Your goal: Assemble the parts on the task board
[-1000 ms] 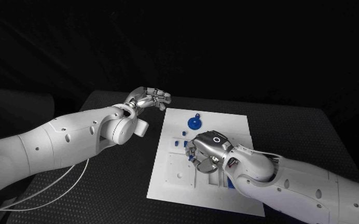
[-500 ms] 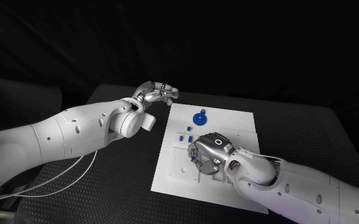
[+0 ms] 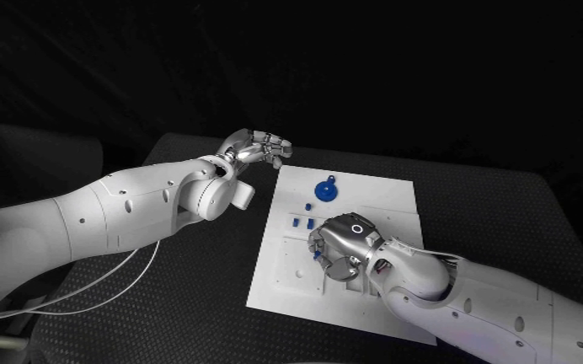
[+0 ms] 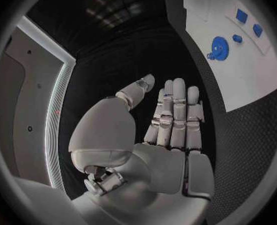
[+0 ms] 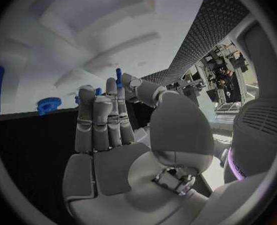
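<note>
The board (image 3: 365,204) lies flat in the middle of the black bench (image 3: 182,297), a white plate with shallow recesses cut into its near half. A round blue gear (image 3: 326,190) with a small tab on top sits on the far part of the board, apart from both hands. Nearer, a few small blue parts (image 3: 302,222) stand in a short row toward the board's left side.

The right hand (image 3: 343,250) is down over the middle of the board, palm toward the plate, just beside that row. In its wrist view the fingers (image 5: 104,120) are curled toward the thumb, and a small blue part (image 5: 118,77) shows at the tip of the thumb, right beside the fingertips. I cannot tell whether the hand is actually pinching that piece or the piece simply stands on the board behind it.

The left hand (image 3: 253,148) hangs above the bench just off the board's far left corner, not touching the plate. Its wrist view shows the fingers (image 4: 176,115) partly curled side by side, the thumb out to one side, and nothing in the palm. From there the gear (image 4: 218,48) shows well apart from it on the white board (image 4: 251,80).
</note>
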